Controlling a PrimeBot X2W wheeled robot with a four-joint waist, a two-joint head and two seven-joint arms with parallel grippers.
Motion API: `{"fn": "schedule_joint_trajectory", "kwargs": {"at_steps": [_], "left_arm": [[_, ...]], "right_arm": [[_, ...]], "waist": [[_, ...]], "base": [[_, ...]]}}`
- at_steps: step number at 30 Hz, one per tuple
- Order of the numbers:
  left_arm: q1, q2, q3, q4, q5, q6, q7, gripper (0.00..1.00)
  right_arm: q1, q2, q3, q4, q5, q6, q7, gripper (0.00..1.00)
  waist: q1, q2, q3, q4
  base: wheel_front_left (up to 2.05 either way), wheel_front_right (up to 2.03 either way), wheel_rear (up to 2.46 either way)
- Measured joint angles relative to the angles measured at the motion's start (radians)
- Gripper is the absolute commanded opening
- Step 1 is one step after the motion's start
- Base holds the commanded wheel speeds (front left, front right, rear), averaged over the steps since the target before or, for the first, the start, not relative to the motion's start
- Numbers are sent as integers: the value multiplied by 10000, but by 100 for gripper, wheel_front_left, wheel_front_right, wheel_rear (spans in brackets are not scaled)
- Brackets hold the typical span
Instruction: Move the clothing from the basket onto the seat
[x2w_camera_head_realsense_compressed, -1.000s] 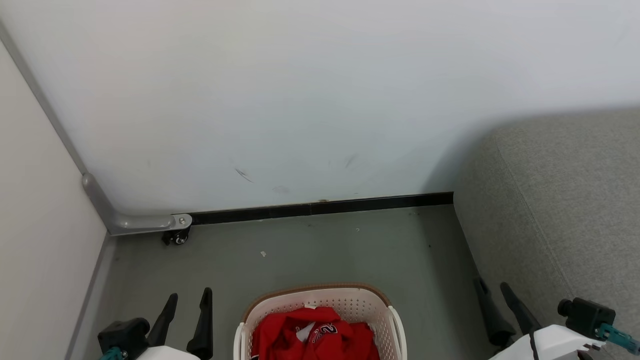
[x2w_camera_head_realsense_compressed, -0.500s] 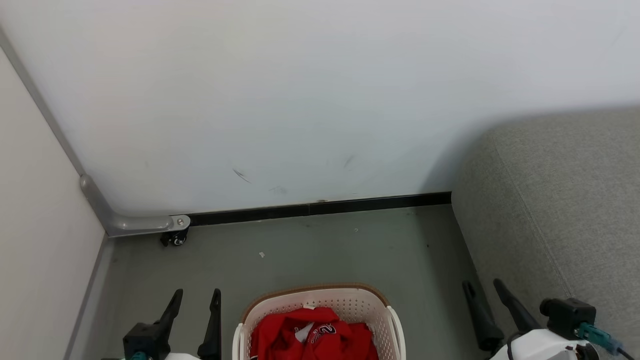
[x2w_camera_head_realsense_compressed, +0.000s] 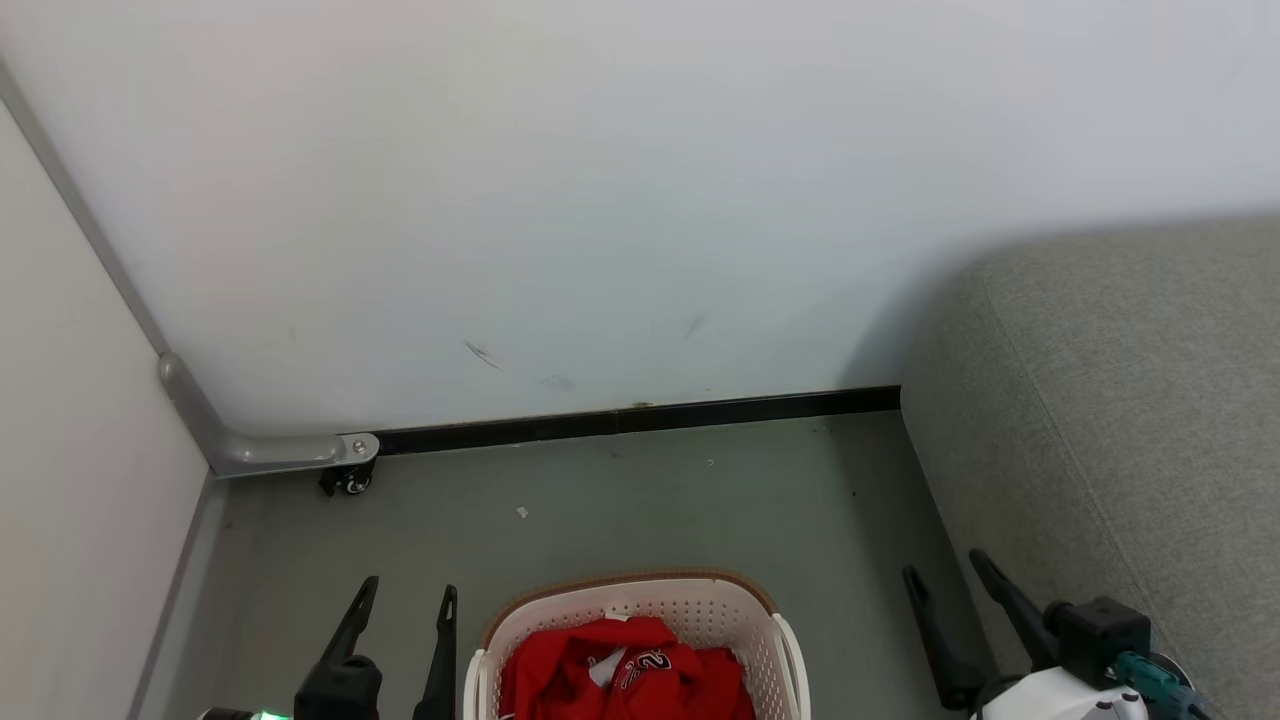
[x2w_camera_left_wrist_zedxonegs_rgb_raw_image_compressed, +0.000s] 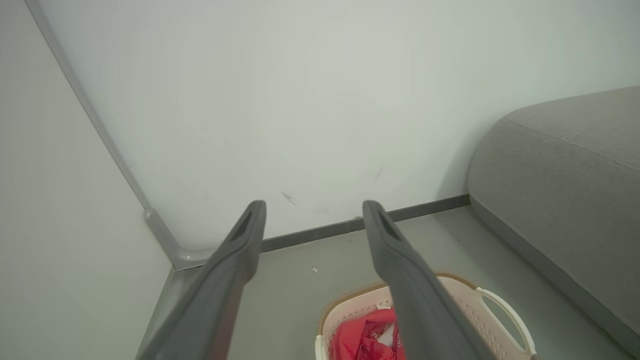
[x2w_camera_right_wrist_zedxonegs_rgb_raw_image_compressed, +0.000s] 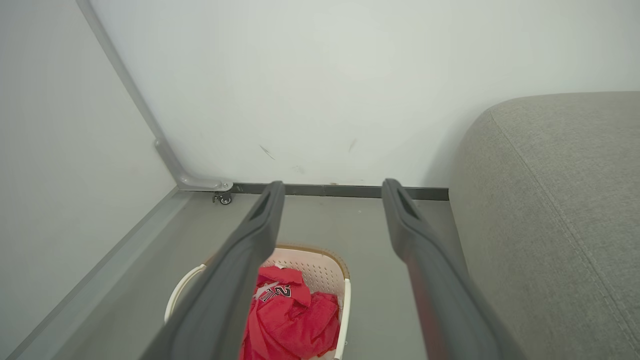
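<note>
Both grippers have drawn inward toward the basket (x2w_camera_head_realsense_compressed: 622, 583) since a second ago: the left gripper (x2w_camera_head_realsense_compressed: 410, 588) has slid right and the right gripper (x2w_camera_head_realsense_compressed: 944, 566) left. Each has its jaws spread wide and holds nothing.

The clothing (x2w_camera_head_realsense_compressed: 620, 675) lies crumpled in the basket, a bright red heap of soft fabric with a flash of white near its middle. One fold carries black-and-white print. A "2" reads clearly, and the rest is lost in the creases.

The basket is cream plastic with perforated walls and a brown rim. It stands on the grey floor (x2w_camera_head_realsense_compressed: 650, 500), near the robot and between the two grippers. The seat (x2w_camera_head_realsense_compressed: 1120, 400), grey woven fabric with a stitched seam, rises to the right, apart from the basket. On the far side a dark baseboard (x2w_camera_head_realsense_compressed: 640, 415) runs along a white wall (x2w_camera_head_realsense_compressed: 600, 200).
</note>
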Motion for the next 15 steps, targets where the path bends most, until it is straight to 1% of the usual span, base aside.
{"fn": "schedule_joint_trajectory", "kwargs": {"at_steps": [5, 15], "left_arm": [[0, -19, 23, 134, 138, 73, -27, 100], [0, -40, 209, 431, -81, 73, -27, 100]], "right_arm": [[1, 0, 36, -8, -192, 0, -59, 100], [66, 0, 35, -6, -192, 0, -59, 100]], "waist": [[0, 0, -5, -2], [-1, 0, -44, -20]], "base": [[0, 0, 0], [0, 0, 0]]}}
